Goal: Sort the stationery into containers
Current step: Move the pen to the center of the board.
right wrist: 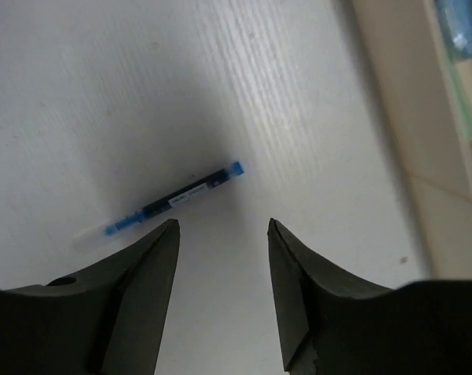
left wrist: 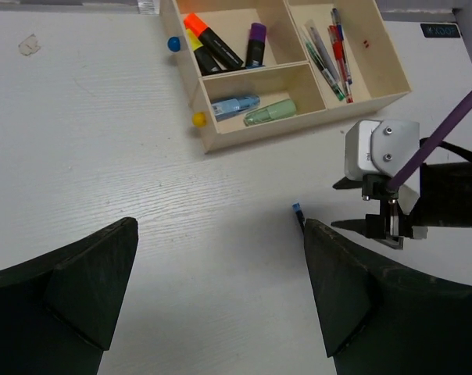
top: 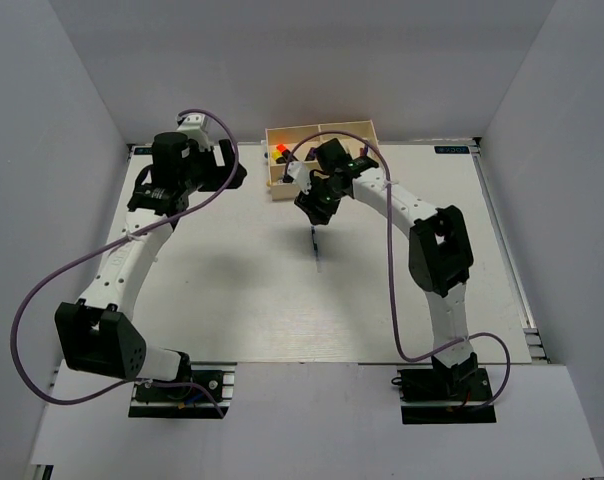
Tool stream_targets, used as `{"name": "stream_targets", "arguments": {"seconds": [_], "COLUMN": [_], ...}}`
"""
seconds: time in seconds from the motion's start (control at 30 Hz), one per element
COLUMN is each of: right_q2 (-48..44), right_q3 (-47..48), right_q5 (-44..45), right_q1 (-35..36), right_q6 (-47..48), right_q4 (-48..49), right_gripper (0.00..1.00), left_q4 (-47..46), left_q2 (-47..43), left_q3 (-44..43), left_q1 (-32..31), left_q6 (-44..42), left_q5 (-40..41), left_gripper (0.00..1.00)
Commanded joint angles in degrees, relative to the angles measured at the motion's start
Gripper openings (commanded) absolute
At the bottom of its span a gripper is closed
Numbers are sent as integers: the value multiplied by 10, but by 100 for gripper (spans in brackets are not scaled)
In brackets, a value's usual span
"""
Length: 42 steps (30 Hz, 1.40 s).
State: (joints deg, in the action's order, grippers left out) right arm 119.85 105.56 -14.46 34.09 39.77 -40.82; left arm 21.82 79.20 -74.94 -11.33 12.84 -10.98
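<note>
The cream tray [top: 323, 127] stands at the table's far middle. In the left wrist view its walls [left wrist: 255, 137] enclose black highlighters [left wrist: 217, 47] with orange, yellow and purple ends, two pale blue and green oblong pieces [left wrist: 255, 108], and several thin pens [left wrist: 330, 48]. A blue pen [right wrist: 167, 203] lies alone on the table in front of the tray [top: 315, 243]; only its tip [left wrist: 297, 208] shows in the left wrist view. My right gripper [right wrist: 223, 228] is open and empty, hovering just beside this pen [top: 312, 207]. My left gripper [left wrist: 220, 269] is open and empty, left of the tray [top: 236, 172].
A small blue ball [left wrist: 173, 44] and a yellow ball [left wrist: 198, 119] lie against the tray's left side. The tray's wall [right wrist: 404, 125] is at the right in the right wrist view. White walls enclose the table. Purple cables loop from both arms.
</note>
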Motion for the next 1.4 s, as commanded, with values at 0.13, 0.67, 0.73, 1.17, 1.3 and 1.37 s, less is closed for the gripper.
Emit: {"name": "stream_targets", "arguments": {"seconds": [0.13, 0.67, 0.73, 1.17, 1.3, 1.37], "right_q2": [7, 29, 33, -38, -110, -171], "right_q3": [-29, -108, -113, -232, -288, -341], "right_q5": [0, 35, 42, 4, -56, -65], "right_q1": [-3, 17, 19, 16, 17, 15], "right_q6": [-285, -375, -373, -156, 39, 170], "right_q4": [-7, 53, 64, 85, 6, -1], "right_gripper": [61, 61, 59, 23, 16, 12], "left_q4": [-4, -8, -10, -5, -8, -11], "left_q2": [3, 16, 15, 12, 14, 17], "left_q3": [-14, -1, 4, 15, 21, 23], "left_q1": [25, 36, 36, 36, 36, 36], "left_q6": [38, 66, 66, 64, 63, 66], "left_q5": [-7, -18, -17, -28, -40, -49], "left_gripper": [95, 95, 95, 95, 96, 95]}}
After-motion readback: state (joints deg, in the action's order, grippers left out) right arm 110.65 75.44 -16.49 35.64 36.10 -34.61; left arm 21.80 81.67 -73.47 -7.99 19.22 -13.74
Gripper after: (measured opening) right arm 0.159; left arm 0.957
